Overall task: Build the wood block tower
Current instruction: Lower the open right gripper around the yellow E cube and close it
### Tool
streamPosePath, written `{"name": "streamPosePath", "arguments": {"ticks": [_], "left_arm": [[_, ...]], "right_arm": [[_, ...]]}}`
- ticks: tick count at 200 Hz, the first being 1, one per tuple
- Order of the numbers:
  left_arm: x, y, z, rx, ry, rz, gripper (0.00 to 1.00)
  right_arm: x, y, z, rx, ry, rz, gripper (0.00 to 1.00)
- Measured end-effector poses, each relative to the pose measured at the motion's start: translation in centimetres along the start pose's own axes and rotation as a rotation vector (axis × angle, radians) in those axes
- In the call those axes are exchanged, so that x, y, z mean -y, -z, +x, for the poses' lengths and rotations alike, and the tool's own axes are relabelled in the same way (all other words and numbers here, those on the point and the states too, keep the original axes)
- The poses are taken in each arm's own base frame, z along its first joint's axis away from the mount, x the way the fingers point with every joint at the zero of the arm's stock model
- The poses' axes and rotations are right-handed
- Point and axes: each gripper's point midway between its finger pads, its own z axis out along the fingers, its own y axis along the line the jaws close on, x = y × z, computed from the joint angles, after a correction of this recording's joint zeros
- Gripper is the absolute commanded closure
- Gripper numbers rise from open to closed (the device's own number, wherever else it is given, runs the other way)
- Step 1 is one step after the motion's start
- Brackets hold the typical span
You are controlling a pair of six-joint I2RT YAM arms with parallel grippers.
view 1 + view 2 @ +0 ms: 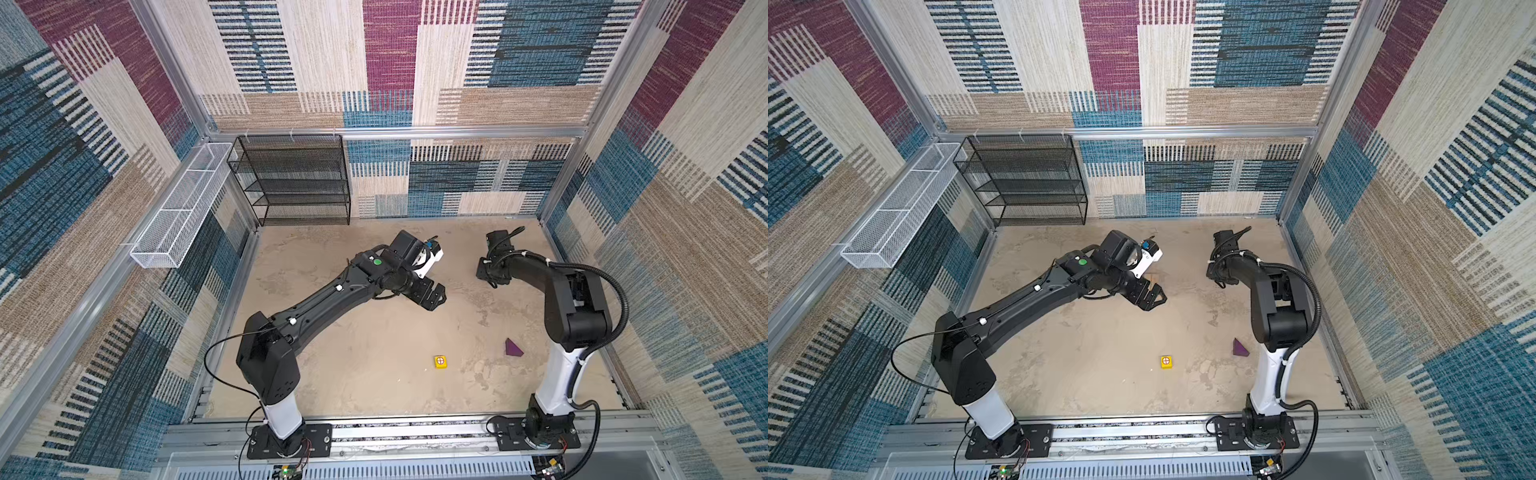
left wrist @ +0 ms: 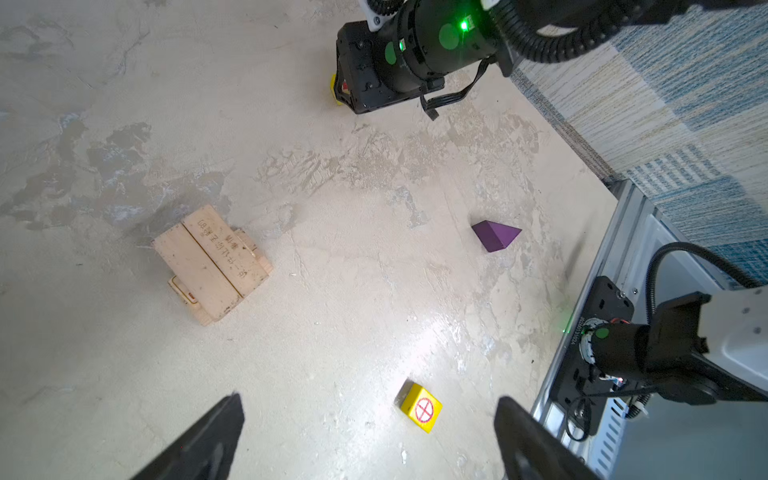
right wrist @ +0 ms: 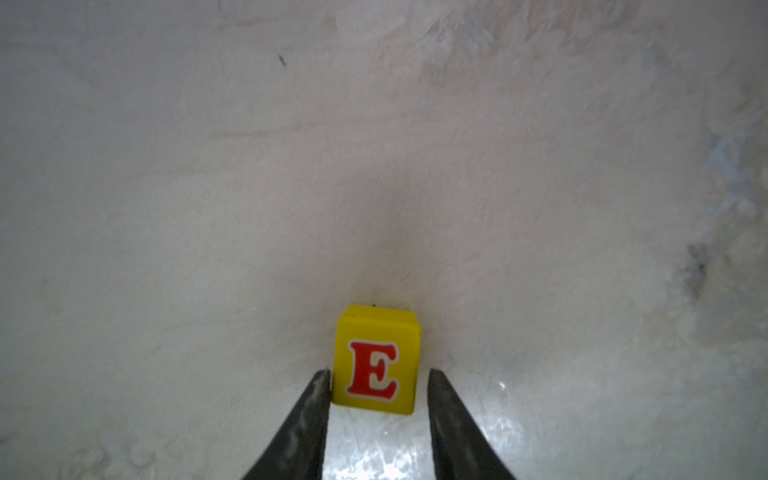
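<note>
Straddling the E cube (image 3: 376, 357), a glossy yellow block with a red serif letter on its face, the right gripper (image 3: 378, 372) sets its dark tapered fingers (image 3: 316, 415) low on the worktop (image 3: 374, 145). One finger lies against the cube's side and its mate stands just off the opposite side. The jaws are therefore not clamped, and the cube sits on the surface. This spot is toward the back edge of the worktop, right of the middle. In both top views the right arm's wrist covers both the cube and the fingers.

The left gripper (image 2: 370, 397) hangs over the middle of the worktop, jaws spread wide with nothing between them.

The plank stack (image 2: 212, 262) lies near it, mostly under the left arm's wrist in both top views. It is made of flat tan wooden planks, matte and lightly scuffed. Two lie side by side on top, one bearing dark print, and they cross others whose ends poke out below.

The crossed-circle cube (image 1: 440, 361) is yellow with a red ringed cross on top. It rests alone toward the front edge, a little right of the middle. The purple wedge (image 1: 513, 348) has smooth, sharp edges and lies nearer the right edge, just beside the right arm's white upright link.

The worktop itself is sandy beige, mottled and rough like trowelled plaster. A black mesh shelf (image 1: 295, 178) stands at its back left corner. A white wire basket (image 1: 178, 208) hangs along the left wall.
</note>
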Motion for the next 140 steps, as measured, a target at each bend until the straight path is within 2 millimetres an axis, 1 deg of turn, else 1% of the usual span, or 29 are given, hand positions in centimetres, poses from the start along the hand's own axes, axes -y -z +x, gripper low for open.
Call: {"name": "streamPosePath", "arguments": {"ticks": [11, 28, 86, 109, 140], "left_arm": [[-0.01, -0.03, 0.01, -0.001, 0.0, 0.0, 0.01], [-0.05, -0.11, 0.06, -0.003, 0.001, -0.001, 0.01], [-0.07, -0.17, 0.04, -0.004, 0.001, -0.002, 0.01], [-0.1, -0.44, 0.17, -0.01, 0.002, -0.002, 0.01], [-0.36, -0.78, 0.31, -0.017, 0.005, -0.013, 0.01]], "right_arm": [[0.0, -0.01, 0.01, 0.0, 0.001, 0.0, 0.54], [0.02, -0.07, 0.05, -0.001, 0.004, 0.001, 0.45], [0.13, -0.18, 0.03, -0.001, 0.005, 0.008, 0.24], [0.13, -0.21, -0.12, 0.002, 0.008, 0.011, 0.24], [0.13, -0.22, -0.19, 0.003, 0.012, 0.011, 0.34]]}}
